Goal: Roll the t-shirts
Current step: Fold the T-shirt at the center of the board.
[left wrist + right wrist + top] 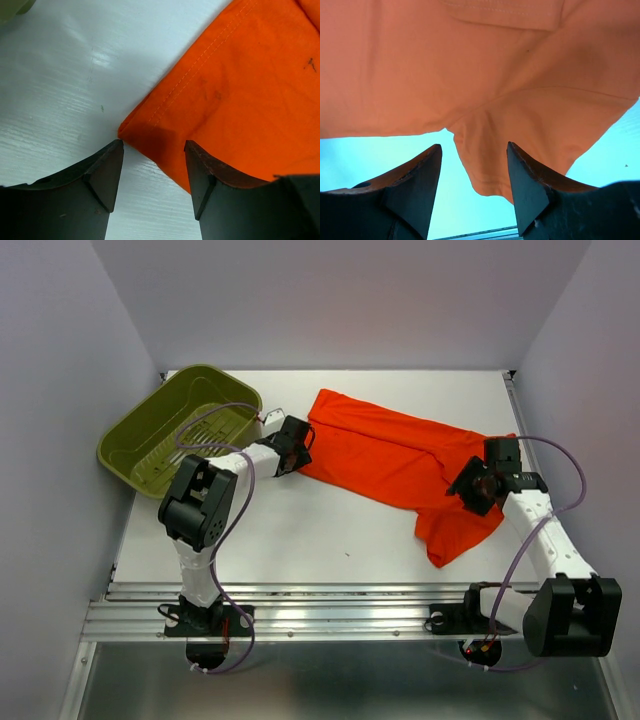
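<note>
You have nothing to read here: no lettering, label, brand or number shows on the t-shirt (400, 460) or on the basket (135, 432) beside it.

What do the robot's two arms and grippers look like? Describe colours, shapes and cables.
The left arm and right arm have white links and bulky black joint housings. A purple cable loops beside each. The left gripper and right gripper are black, with wedge-shaped fingers.

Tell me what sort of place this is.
Probably a robot lab test cell: a white table boxed in by plain walls, two arms bolted to a metal rail, with just a t-shirt and basket as props.
</note>
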Robot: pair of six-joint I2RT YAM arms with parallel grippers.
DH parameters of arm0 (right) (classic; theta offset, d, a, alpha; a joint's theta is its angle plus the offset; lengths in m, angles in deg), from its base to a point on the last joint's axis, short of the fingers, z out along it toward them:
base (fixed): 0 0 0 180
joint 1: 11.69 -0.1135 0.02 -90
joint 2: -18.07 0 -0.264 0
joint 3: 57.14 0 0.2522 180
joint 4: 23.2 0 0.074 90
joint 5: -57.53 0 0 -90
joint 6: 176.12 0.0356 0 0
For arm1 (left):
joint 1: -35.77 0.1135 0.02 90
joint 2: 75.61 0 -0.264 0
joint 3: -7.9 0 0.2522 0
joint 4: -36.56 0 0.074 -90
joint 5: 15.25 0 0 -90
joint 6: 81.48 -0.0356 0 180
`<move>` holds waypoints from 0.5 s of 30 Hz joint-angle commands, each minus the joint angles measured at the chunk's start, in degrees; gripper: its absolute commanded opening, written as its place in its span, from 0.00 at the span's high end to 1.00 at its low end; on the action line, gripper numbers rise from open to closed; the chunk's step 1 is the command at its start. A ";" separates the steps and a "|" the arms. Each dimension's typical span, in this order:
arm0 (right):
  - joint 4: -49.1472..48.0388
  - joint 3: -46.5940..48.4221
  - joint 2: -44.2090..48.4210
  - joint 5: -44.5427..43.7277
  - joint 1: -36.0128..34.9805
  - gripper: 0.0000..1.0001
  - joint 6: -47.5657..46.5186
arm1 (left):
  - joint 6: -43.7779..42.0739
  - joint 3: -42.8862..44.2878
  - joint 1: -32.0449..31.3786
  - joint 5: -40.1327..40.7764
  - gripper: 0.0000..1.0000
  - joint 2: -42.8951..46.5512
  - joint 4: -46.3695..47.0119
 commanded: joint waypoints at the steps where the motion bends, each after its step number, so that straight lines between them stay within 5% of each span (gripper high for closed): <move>1: 4.09 -1.64 2.82 0.73 -0.36 0.40 0.57 | 0.90 -0.60 0.14 1.58 0.39 -0.95 0.97; 8: 7.69 -4.72 4.32 0.64 -0.36 0.41 2.59 | -0.86 1.16 -0.21 1.23 0.50 -2.98 1.14; 15: 9.36 -4.81 5.46 3.37 -0.36 0.43 7.25 | -2.61 1.51 -0.39 1.32 1.00 -1.58 0.88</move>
